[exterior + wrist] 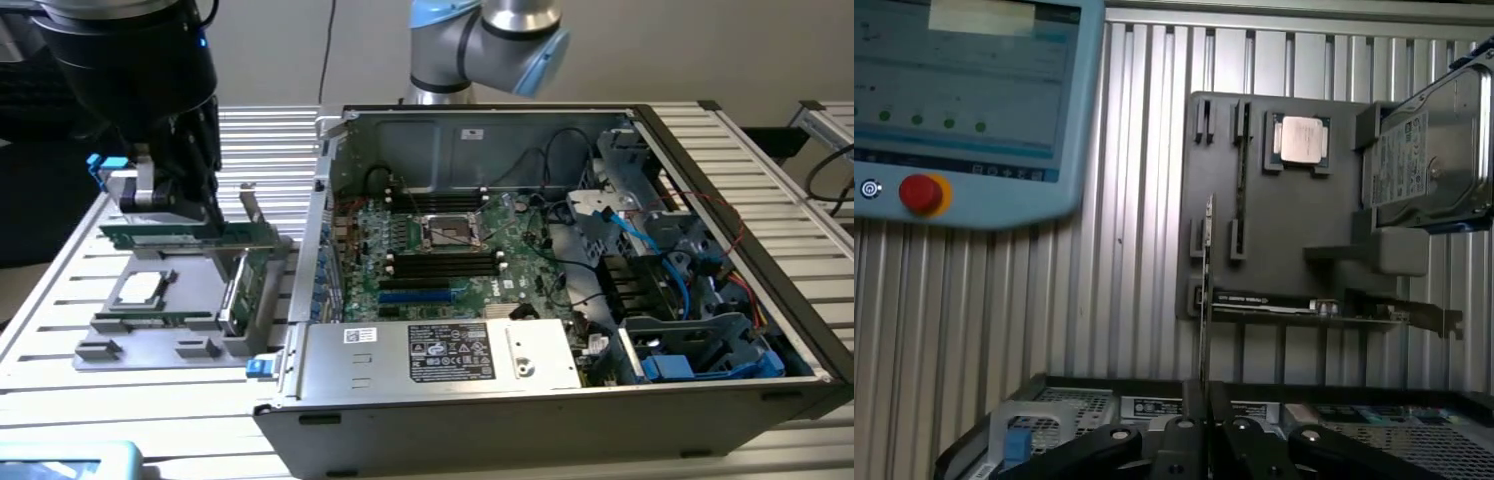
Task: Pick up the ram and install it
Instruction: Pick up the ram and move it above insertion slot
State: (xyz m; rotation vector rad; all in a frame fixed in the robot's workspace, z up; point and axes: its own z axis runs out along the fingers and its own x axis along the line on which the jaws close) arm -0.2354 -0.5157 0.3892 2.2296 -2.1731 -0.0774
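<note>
Exterior view, upper left of the frame: the black gripper (180, 215) pinches the ram (140, 236), a thin, flat green board held level over the grey moulded tray (107, 350) on ribbed aluminium; its chips are too blurred to make out. Wrist view shows it edge-on, a dark sliver between narrowly set fingers, their bases cut off

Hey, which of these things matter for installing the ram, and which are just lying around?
Job: ram, clamped in the gripper; memory slots; open computer case.
Lying about: processor, hard drive, expansion card, teach pendant, grey tray.
</note>
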